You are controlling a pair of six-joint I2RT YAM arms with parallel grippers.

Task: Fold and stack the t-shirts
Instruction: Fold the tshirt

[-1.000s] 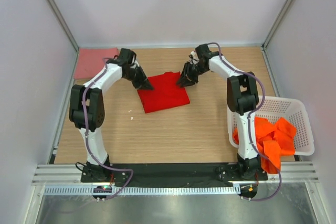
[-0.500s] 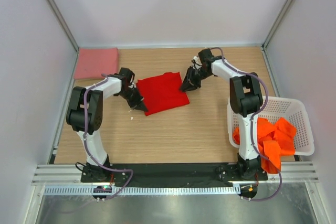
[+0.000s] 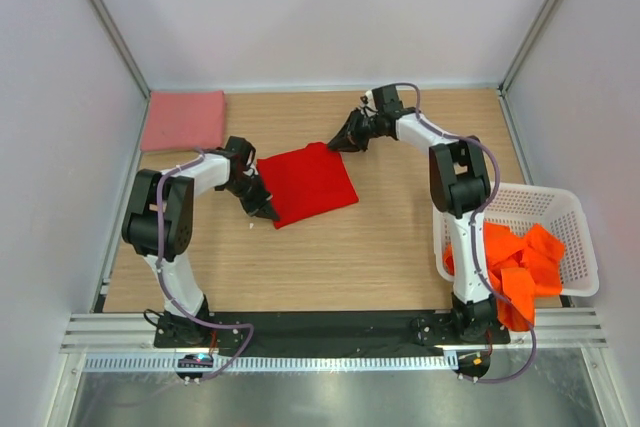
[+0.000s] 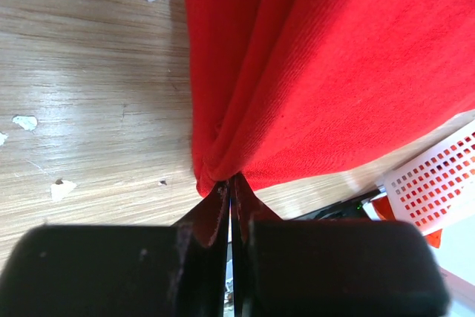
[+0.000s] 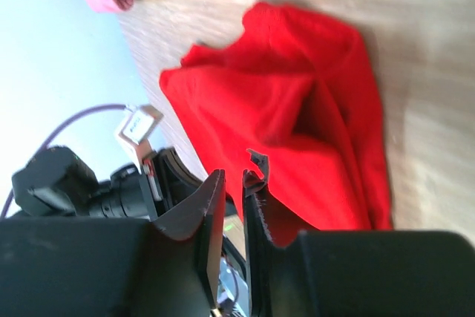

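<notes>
A bright red t-shirt [image 3: 308,182] lies folded in the middle of the table. My left gripper [image 3: 264,211] is at its near-left corner; in the left wrist view that gripper [image 4: 228,182] is shut on a bunched corner of the red t-shirt [image 4: 334,72]. My right gripper [image 3: 336,142] sits at the shirt's far corner. Its fingers [image 5: 234,176] stand a narrow gap apart with nothing in the gap, and the red t-shirt [image 5: 297,109] lies just beyond them. A salmon pink t-shirt [image 3: 183,119] lies folded at the back left. Orange t-shirts [image 3: 515,257] fill the basket.
The white lattice basket [image 3: 560,209] stands at the right edge beside the right arm's base, and its wall also shows in the left wrist view [image 4: 438,176]. Grey walls close in the table on three sides. Small white flecks [image 4: 26,122] dot the wood.
My left gripper slid from the shirt's far-left edge to its near-left corner and shut on it. My right gripper moved from the right edge to the far corner and its jaws narrowed.
</notes>
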